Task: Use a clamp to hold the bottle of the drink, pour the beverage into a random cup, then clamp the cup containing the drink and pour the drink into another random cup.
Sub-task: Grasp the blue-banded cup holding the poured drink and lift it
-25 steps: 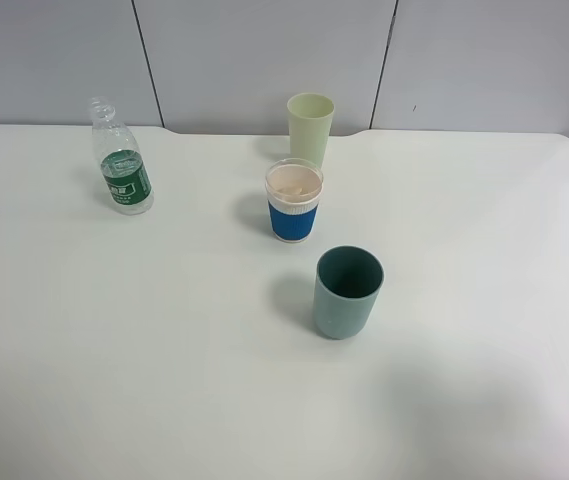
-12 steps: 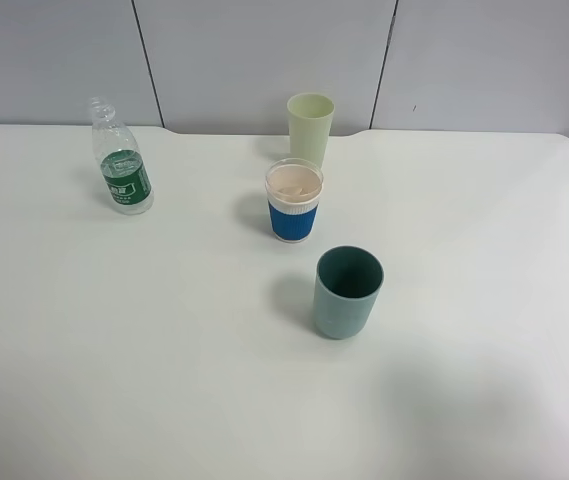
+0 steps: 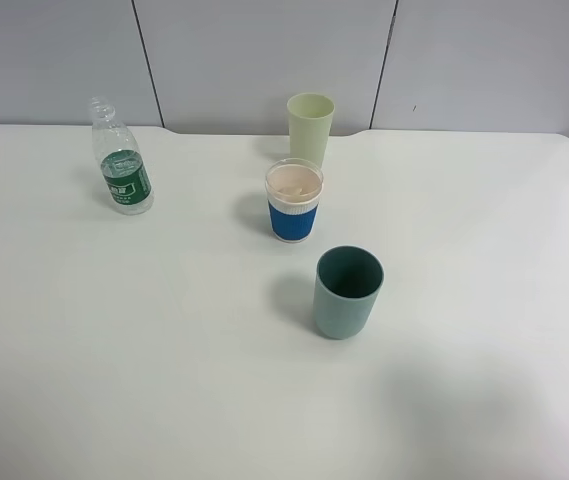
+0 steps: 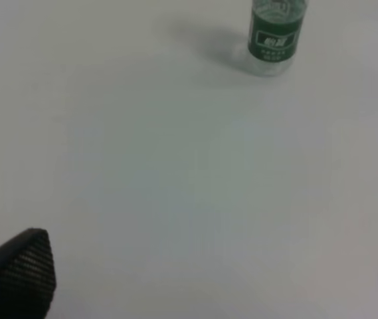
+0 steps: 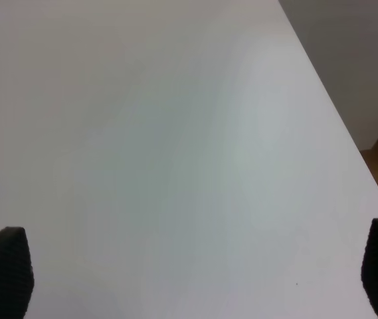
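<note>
The clear bottle (image 3: 121,158) with a green label stands upright at the table's back left, cap off; its lower part shows in the left wrist view (image 4: 276,34). The blue-sleeved paper cup (image 3: 294,200) stands near the middle, and the grey-teal tumbler (image 3: 347,292) stands in front of it to the right. Neither arm appears in the exterior high view. My left gripper (image 4: 208,272) is open well short of the bottle, with bare table between its dark fingertips (image 4: 22,266). My right gripper (image 5: 195,272) is open too, over bare table, with only its fingertips (image 5: 2,266) showing.
A pale yellow-green cup (image 3: 310,124) stands at the back behind the paper cup. The white table (image 3: 164,350) ends at a grey panelled wall. In the right wrist view the table's edge (image 5: 335,119) runs past a grey wall and a strip of wooden floor.
</note>
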Controlling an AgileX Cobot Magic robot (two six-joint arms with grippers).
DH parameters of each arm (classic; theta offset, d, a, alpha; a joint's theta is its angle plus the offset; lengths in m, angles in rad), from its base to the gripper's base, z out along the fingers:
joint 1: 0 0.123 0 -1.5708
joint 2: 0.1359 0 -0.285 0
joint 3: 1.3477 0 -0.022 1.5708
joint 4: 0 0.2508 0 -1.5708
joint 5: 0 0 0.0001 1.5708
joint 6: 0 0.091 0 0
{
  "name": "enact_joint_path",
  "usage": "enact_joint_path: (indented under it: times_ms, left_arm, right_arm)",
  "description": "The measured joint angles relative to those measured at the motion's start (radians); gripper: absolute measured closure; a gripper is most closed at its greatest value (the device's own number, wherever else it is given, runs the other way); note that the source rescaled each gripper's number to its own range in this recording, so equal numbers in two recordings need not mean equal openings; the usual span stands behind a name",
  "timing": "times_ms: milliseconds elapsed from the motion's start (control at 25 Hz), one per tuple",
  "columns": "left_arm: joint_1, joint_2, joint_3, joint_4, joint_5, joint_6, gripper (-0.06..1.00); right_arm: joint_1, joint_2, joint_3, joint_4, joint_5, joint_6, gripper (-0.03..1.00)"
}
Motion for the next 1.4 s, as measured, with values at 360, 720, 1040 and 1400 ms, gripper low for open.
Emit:
enact_joint_path:
  times_ms: [360,720,1040,1400]
  left_arm:
    - [0.0,0.0,0.0,0.0,0.0,0.0,-0.05]
    - [0.0,0.0,0.0,0.0,0.002,0.0,-0.05]
    - [0.0,0.0,0.0,0.0,0.002,0.0,-0.06]
    - [0.0,0.0,0.0,0.0,0.002,0.0,-0.06]
  right_arm:
    - [0.0,0.0,0.0,0.0,0.0,0.0,-0.02]
    - [0.004,0.0,0.0,0.0,0.0,0.0,-0.02]
    - [0.004,0.035,-0.004,-0.033,-0.003,0.016,-0.02]
    - [0.012,0.259,-0.099,-0.085,-0.164,0.019,-0.02]
